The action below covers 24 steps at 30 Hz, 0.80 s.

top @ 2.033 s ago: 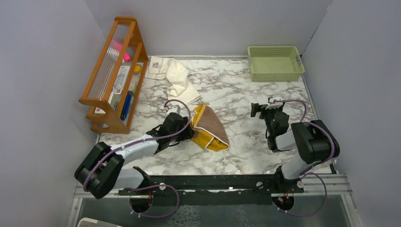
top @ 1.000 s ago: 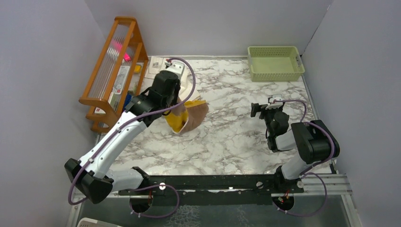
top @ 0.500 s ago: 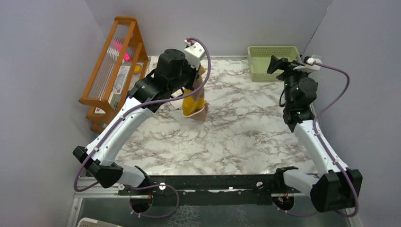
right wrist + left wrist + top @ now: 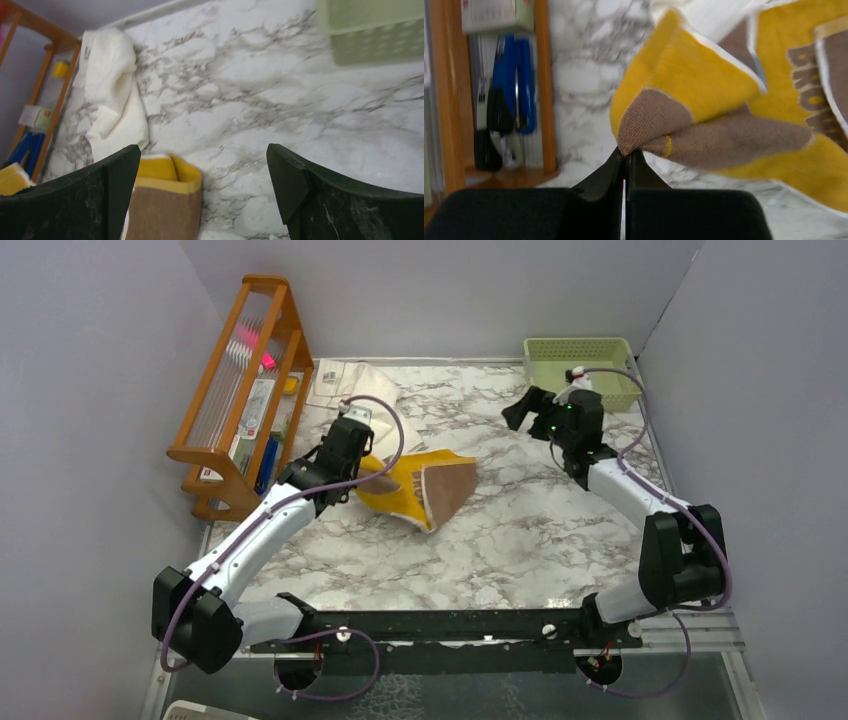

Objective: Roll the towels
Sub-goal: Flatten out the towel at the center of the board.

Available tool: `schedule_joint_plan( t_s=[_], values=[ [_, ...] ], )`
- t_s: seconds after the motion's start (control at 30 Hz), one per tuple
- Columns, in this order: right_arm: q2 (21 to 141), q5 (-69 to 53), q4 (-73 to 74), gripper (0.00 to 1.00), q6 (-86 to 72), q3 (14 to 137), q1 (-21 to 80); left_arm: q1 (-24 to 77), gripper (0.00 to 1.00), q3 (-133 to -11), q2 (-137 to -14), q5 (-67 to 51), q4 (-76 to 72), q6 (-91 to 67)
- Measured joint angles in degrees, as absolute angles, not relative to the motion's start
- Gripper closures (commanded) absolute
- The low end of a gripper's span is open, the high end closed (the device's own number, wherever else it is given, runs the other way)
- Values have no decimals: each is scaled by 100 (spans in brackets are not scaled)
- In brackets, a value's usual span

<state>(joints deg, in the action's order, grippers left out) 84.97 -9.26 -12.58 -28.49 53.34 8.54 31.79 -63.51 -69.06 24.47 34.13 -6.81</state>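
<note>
The left gripper (image 4: 625, 156) pinches only a tip of the brown towel (image 4: 724, 142), so it could slip. The right gripper (image 4: 200, 160) is spread wide

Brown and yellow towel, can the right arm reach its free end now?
Probably yes. The right tool is open above the table, with nothing between it and the loose brown end of the towel; the left tool pinches the opposite corner.
</note>
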Motion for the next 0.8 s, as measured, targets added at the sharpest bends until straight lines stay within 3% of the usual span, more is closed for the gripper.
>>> schedule_joint_plan(
  t_s=[0.13,0.27,0.43,0.63,0.8],
  values=[
    [8639,-375,-884,0,-2832,5354,1697,2895,100,-5349,-6770,3033,3693,-1044],
    [9216,336,-276,0,-2735,5894,3470,2849,100,-5266,-6425,3170,3647,-1157],
    [9824,932,827,0,-2722,6473,4869,2679,99,-5223,-6090,3153,3422,-1210],
    [10206,1184,2069,1,-2871,7463,5201,2405,99,-5000,-6160,2858,3347,-1223],
    [10597,1433,2147,8,-2893,8090,5256,2141,99,-5000,-6243,2458,3286,-1225]
  ],
)
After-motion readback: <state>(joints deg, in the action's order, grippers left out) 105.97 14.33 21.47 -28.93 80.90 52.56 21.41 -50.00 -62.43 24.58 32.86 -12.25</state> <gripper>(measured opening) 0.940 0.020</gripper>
